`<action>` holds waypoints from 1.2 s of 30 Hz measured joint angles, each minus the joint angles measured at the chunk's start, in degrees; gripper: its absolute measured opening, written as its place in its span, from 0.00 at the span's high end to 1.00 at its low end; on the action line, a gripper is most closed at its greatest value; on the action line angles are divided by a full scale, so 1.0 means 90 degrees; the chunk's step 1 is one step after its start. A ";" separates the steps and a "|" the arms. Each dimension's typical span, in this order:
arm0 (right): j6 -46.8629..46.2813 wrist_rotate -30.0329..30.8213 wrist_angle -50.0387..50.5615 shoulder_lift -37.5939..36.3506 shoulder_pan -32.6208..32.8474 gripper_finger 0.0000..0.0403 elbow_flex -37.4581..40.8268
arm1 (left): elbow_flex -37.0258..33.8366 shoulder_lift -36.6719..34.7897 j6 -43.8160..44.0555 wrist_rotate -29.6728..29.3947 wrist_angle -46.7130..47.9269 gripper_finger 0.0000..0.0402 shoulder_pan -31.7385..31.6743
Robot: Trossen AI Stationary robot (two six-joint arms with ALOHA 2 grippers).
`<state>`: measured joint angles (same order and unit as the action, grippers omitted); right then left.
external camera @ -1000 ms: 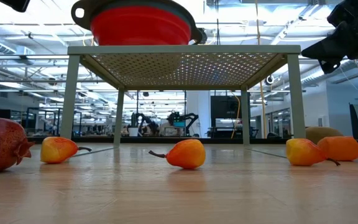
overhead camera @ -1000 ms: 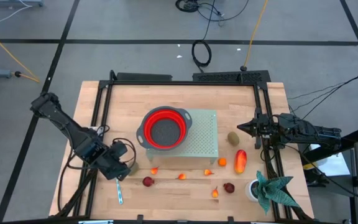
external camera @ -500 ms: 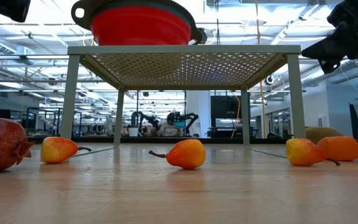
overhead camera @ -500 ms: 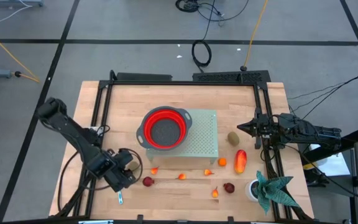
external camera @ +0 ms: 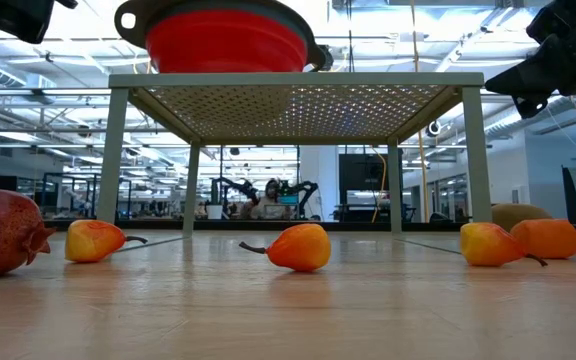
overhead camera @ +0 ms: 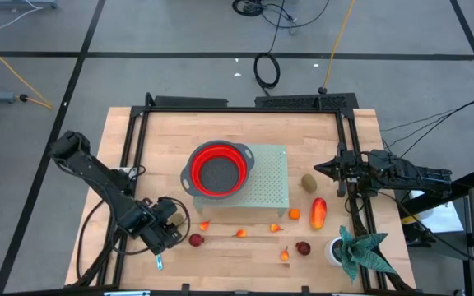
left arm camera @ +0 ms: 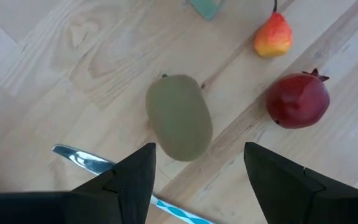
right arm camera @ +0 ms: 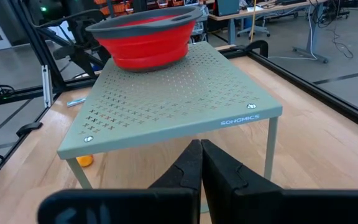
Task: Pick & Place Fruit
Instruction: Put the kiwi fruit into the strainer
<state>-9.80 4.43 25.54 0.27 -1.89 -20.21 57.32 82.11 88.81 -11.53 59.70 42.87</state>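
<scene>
**Hovering over a kiwi**

I am holding my left pincer (left arm camera: 194, 180) open above the desk (overhead camera: 220, 247), its fingers spread on either side of a brownish-green kiwi (left arm camera: 179, 117) lying on the wood. A dark red pomegranate (left arm camera: 298, 99) and a small orange pear (left arm camera: 272, 37) are lying near it, a knife (left arm camera: 82, 158) just beside it. My right pincer (overhead camera: 319, 168) is waiting closed at the desk's right edge.
</scene>
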 joint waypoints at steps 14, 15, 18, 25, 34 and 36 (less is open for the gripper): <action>0.0000 0.0000 0.0000 0.0001 -0.0002 1.00 0.0000 | 0.0000 -0.0005 -0.0014 -0.0007 0.0002 0.36 -0.0005; 0.0000 0.0000 0.0000 0.0000 -0.0002 1.00 0.0000 | 0.0000 -0.0005 -0.0014 -0.0007 0.0002 0.34 -0.0005; 0.0000 0.0000 0.0000 0.0002 0.0000 1.00 0.0000 | 0.0000 -0.0005 -0.0014 -0.0005 0.0002 0.25 -0.0005; 0.0004 0.0000 0.0000 0.0002 -0.0001 1.00 0.0000 | 0.0000 -0.0005 -0.0170 0.0002 -0.0058 0.02 -0.0005; 0.0821 0.0007 0.0000 0.0000 -0.0002 1.00 0.0000 | 0.0000 -0.0005 -0.0467 -0.0006 -0.0355 0.06 -0.0005; 0.0900 0.0005 0.0000 0.0001 -0.0001 1.00 0.0000 | 0.0000 -0.0005 -0.0316 -0.0019 -0.0351 0.05 -0.0002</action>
<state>-1.70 4.47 25.54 0.28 -1.90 -20.21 57.32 82.06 85.97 -11.70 56.54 42.85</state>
